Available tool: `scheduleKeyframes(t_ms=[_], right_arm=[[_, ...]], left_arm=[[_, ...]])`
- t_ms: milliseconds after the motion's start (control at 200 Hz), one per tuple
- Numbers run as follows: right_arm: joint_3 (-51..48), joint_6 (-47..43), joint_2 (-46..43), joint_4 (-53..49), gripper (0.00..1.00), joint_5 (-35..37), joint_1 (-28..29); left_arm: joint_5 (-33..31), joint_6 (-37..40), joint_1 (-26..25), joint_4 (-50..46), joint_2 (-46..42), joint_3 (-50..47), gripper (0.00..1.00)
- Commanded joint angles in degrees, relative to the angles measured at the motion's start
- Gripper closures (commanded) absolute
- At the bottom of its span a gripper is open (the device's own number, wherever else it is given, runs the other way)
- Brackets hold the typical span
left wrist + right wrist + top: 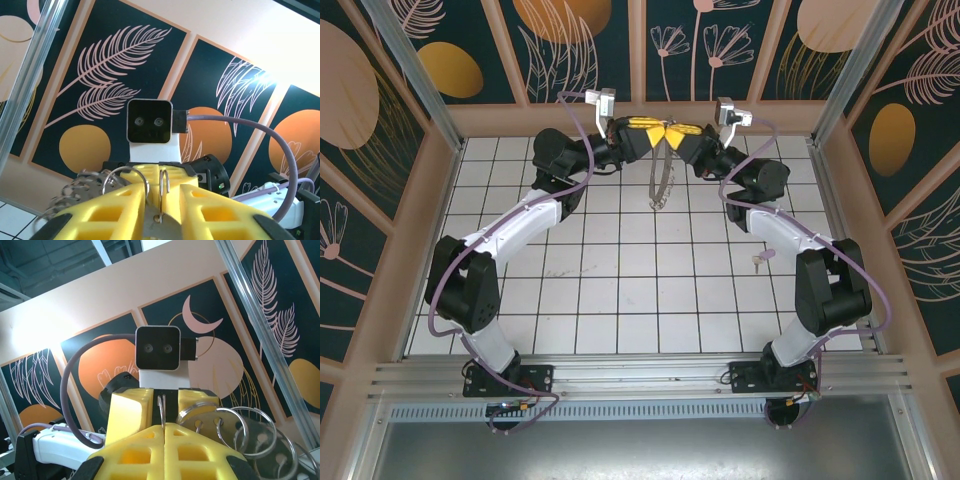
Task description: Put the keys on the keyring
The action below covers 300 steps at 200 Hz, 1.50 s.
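- Yellow-tipped, the left gripper [650, 133] and right gripper [682, 135] meet nose to nose at the upper centre of the overhead frame. The keyring [663, 175] hangs below them, above the white tiled floor [620, 290].
- On my right wrist feed, lower centre, the right gripper [164, 427] is pressed together, pinching a thin wire of the hoop. The hoop's small wire rings [240, 432] fan out to the lower right.
- On the left wrist feed, the left gripper [161, 195] has its fingers close about a grey metal sliver [159, 225] at lower centre. Whether that is hoop or key, and whether the grip truly bites, I cannot tell.
- One key [757, 262] lies on the tiles right of centre, just beside the right arm [785, 238] and well apart from the hoop.
- My worry: with the tips this near, a slight misalignment could knock them together and jolt the wire free, dropping the hoop. The fringe of rings could also snag a finger.
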Motion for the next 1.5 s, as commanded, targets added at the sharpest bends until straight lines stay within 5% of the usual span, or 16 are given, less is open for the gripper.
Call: scheduleKeyframes(t_ms=[0, 120, 175, 265, 365, 591, 731, 1496], right_arm=[[2.1, -1.8, -0.5, 1.7, 1.00, -1.3, 1.0], [1.9, -2.7, -0.9, 0.4, 1.00, -1.5, 1.0], [2.2, -3.5, -1.3, -1.8, 1.00, -1.6, 0.9], [1.7, -5.8, -3.3, -7.5, 0.65, -1.6, -0.8], [-0.4, -9.8, -7.8, -15.9, 0.51, -1.1, -4.1], [3.1, -25.2, -13.9, -41.9, 0.51, -5.1, -6.5], [7.0, -32.1, -13.5, -51.7, 0.56, -10.2, -7.0], [4.6, -29.0, -10.0, -44.5, 0.66, -14.3, -7.2]], left_arm=[[-0.1, -0.4, -0.4, 2.1, 1.1, 1.8, 0.82], [-0.2, -0.4, -0.4, 2.0, 1.1, 1.9, 1.00], [0.0, -0.2, -0.4, 1.8, 1.1, 1.9, 1.00], [0.4, 1.9, -0.4, -1.6, 0.8, 2.5, 1.00], [0.9, 9.6, -0.4, -11.7, -0.5, 4.3, 1.00], [4.5, 31.7, -0.4, -41.9, -0.6, 13.8, 1.00], [7.5, 38.9, -0.3, -53.3, 1.5, 19.3, 1.00], [13.6, 35.3, -0.4, -49.7, 2.2, 20.3, 1.00]])
